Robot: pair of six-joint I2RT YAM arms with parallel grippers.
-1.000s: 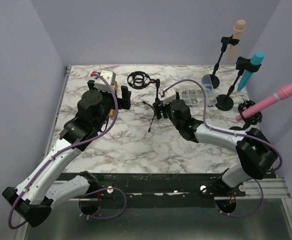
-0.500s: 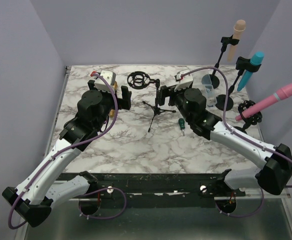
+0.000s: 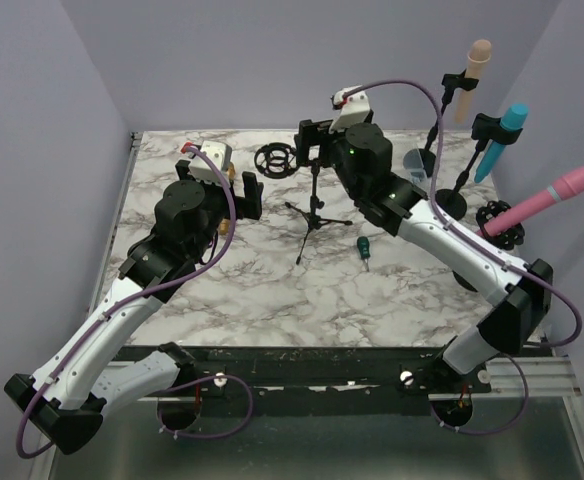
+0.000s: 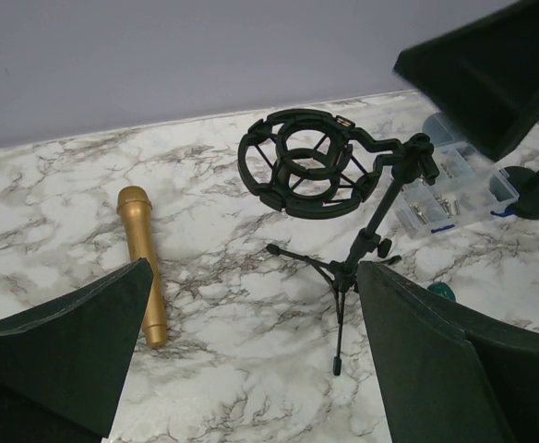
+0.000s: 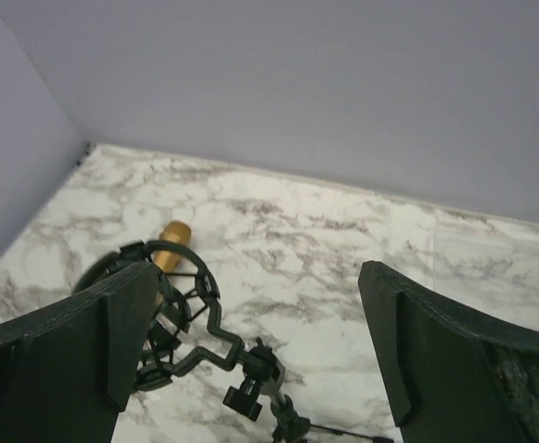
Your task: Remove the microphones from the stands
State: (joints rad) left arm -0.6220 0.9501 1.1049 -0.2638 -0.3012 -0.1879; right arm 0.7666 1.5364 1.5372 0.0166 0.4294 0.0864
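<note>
The gold microphone [image 4: 143, 268] is lying flat on the marble desk [image 4: 57, 194], clear of the stand [image 4: 354, 263]. The ring of the shock mount [image 4: 305, 175] at the top of the stand is empty. As things lie, the removal looks done.

The left gripper [image 4: 253, 305] is held high with its jaws spread wide and nothing between them. The microphone lies just off the tip of its left-hand finger, its rounded head pointing away. The stand is ahead, nearer the right-hand finger.

The right gripper [image 5: 256, 277] is well above the stand, also wide apart and empty. The mount is below it towards its left finger, and the gold head shows just beyond the ring.

If the microphone has to be lifted again, I'd expect a rigid body of modest weight. It is a smooth, round barrel, so it is likely to roll or slip under a loose pinch. The best hold looks to be across the middle of the barrel, jaws square to its length, keeping off the head. The stand's thin tripod legs suggest it would tip easily if knocked.
</note>
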